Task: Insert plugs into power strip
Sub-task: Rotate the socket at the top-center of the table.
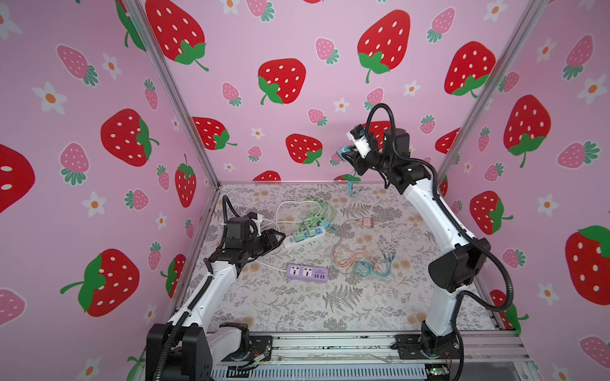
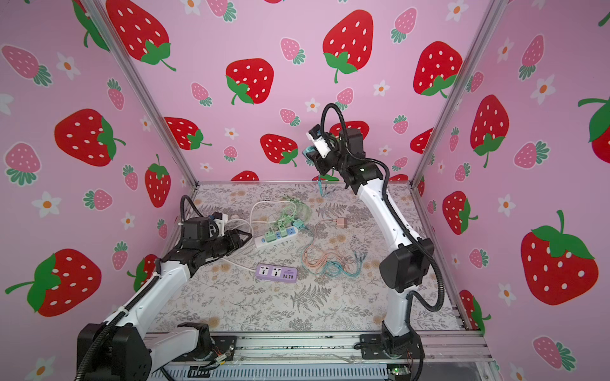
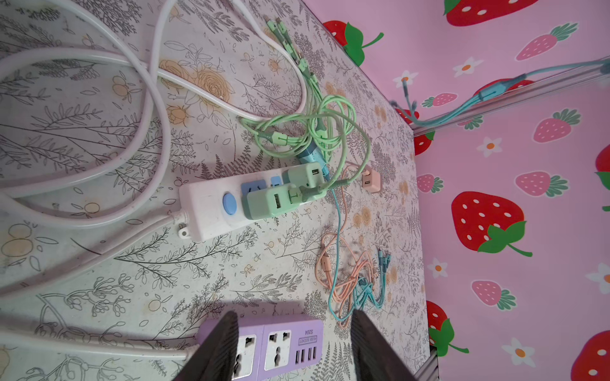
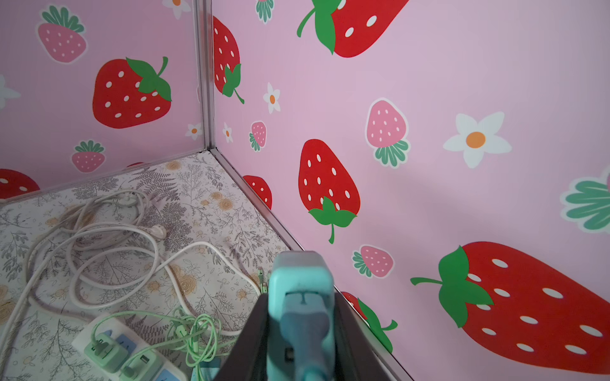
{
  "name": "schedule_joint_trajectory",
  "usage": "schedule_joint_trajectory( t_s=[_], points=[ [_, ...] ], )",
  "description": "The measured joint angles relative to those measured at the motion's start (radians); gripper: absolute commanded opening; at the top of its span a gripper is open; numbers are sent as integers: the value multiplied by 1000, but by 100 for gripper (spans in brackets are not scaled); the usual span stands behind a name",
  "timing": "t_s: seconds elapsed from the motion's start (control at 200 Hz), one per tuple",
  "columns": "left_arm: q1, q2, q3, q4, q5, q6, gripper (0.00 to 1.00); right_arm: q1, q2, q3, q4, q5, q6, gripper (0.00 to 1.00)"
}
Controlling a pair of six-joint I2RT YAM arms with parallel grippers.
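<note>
Gripping claw: right claw [image 1: 348, 155] was clamped tight on the teal plug [image 4: 298, 290], raised high by the back wall [image 1: 297, 109], well apart from the white power strip [image 1: 305, 236].
Left claw [image 3: 293, 349]: jaws apart, empty (near the strip's switch end).
Free socket [image 3: 249, 188]: prongs likely needed turning downward, squaring above it, then one straight press.

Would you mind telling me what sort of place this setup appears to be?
Probably a staged robot test cell, not a home: strawberry-print panels on aluminium posts enclose a floral-covered table, and a left arm and right arm stand mounted on a metal rail.
</note>
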Motion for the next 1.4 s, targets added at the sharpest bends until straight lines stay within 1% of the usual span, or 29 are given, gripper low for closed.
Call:
schedule_joint_trajectory(
  t_s=[0.085, 0.3, 0.405, 0.49, 0.655, 0.8, 1.06, 1.331, 1.401],
  points=[
    [7, 10, 0, 1, 0, -3, 58, -15, -26, -45, 33, -14, -3, 0],
    [26, 60, 0, 4, 1, -22, 58, -19, -12, -48, 35, -59, -74, 0],
    [27, 85, 0, 10, 2, -30, 57, -19, 34, -55, 30, -101, -106, 0],
    [27, 103, 0, 18, 3, -42, 57, -18, 79, -96, 27, -128, -126, 0],
    [27, 154, 0, 36, 3, -53, 57, -17, 161, -183, 2, -159, -151, 0],
    [27, 208, 0, 60, 5, -64, 56, -12, 195, -210, -38, -180, -191, 0],
    [22, 330, 2, 115, 23, -84, 51, 33, 197, -209, -118, -185, -299, 0],
    [2, 434, 39, 176, 23, -102, 47, 85, 198, -216, -156, -206, -355, 0],
    [0, 454, 51, 187, 23, -104, 44, 98, 201, -217, -164, -208, -368, 1]
  ],
)
